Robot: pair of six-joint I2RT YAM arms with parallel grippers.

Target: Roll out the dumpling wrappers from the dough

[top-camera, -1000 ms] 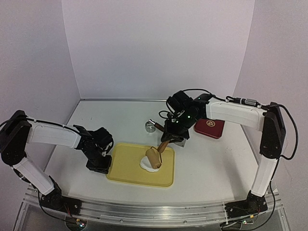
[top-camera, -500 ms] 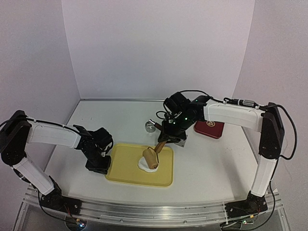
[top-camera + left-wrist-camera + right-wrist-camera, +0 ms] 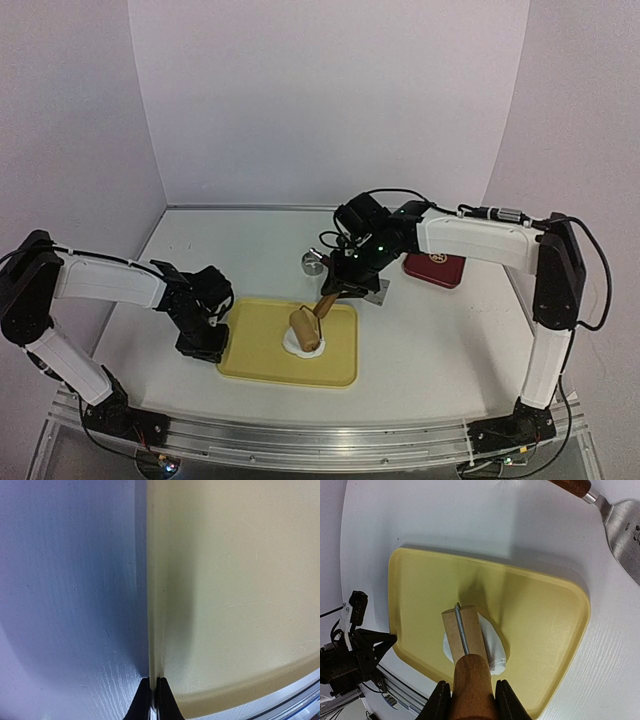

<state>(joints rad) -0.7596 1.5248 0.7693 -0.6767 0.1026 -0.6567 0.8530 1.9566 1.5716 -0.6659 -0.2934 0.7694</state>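
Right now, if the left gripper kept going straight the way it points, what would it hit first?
The yellow tray's left rim: the shut left gripper points straight at it, tips apparently at that edge, though contact is unclear.

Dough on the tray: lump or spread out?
Spread into a low patch: the dough shows past both sides of the roller resting on it, on the tray.

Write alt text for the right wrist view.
The right gripper clamps the handle of a wooden dough roller, whose barrel rests on the flattened white dough in a yellow tray. A steel spatula with a wooden handle lies on the white table beyond, upper right.
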